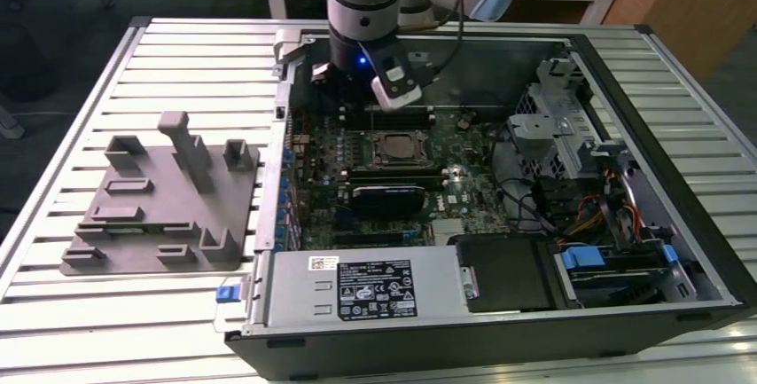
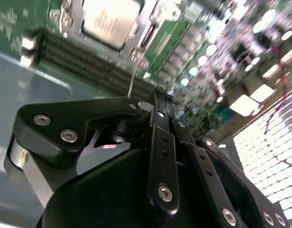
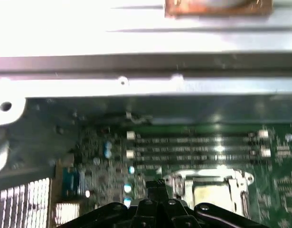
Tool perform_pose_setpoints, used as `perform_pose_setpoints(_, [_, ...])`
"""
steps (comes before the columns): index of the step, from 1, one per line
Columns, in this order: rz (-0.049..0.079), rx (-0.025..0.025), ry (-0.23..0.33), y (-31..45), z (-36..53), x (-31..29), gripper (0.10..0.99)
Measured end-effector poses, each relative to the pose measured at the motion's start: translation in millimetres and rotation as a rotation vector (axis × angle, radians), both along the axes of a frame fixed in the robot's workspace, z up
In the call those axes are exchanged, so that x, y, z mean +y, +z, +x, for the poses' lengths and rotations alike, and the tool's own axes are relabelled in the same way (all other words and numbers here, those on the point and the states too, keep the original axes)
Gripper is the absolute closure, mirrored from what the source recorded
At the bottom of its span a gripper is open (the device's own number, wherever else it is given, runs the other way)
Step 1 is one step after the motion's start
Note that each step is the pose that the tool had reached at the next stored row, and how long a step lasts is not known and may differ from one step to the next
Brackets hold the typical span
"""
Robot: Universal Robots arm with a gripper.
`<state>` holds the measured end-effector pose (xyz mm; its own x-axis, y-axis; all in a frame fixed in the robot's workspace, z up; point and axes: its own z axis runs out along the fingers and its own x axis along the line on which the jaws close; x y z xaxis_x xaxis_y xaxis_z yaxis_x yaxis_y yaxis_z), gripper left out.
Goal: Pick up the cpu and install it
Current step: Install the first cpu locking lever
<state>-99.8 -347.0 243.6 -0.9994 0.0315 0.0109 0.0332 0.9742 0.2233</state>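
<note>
At the near edge of the slatted metal table [image 1: 177, 38], the open computer case [image 1: 497, 353] shows its black front lip and a boxy grey power supply [image 1: 355, 286]. To the exterior view's left, apart from the case, a matt grey plastic tray [image 1: 154, 215] with upright blocks sits flat on the slats.

Deeper in, the green motherboard [image 1: 456, 198] lies crowded, hemmed by a metal drive cage [image 1: 568, 127] and loose cables [image 1: 604, 215] on the exterior view's right. The cpu [image 1: 394, 146], square with a dull silvery top, sits in its socket frame mid-board, bare space above it.

Just beyond it the gripper [image 2: 157, 93] hangs over the long memory slots [image 3: 198, 147], its black linked fingers [image 2: 161, 118] pressed together on nothing, close to the case's sheet-metal rear wall [image 1: 497, 56].
</note>
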Motion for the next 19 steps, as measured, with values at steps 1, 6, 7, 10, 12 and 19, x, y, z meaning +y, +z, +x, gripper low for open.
perform_pose_setpoints(1, [0.018, -0.0001, 0.0, 0.0, 0.0, 0.0, 0.98])
perform_pose_setpoints(6, [0.07, -0.0001, 0.0, -0.1, 0.1, 0.0, 0.98])
perform_pose_setpoints(7, [0.07, 0.0001, 0.0, 0.0, 1.0, 0.0, 0.98])
perform_pose_setpoints(10, [0.07, -0.0001, 0.0, 0.0, 7.6, 0.0, 0.98])
perform_pose_setpoints(12, [0.07, 0.0, 0.0, 0.0, 13.8, 0.0, 0.98])
perform_pose_setpoints(19, [0.07, 0.0003, 0.0, 0.0, 38.7, 0.0, 0.98])
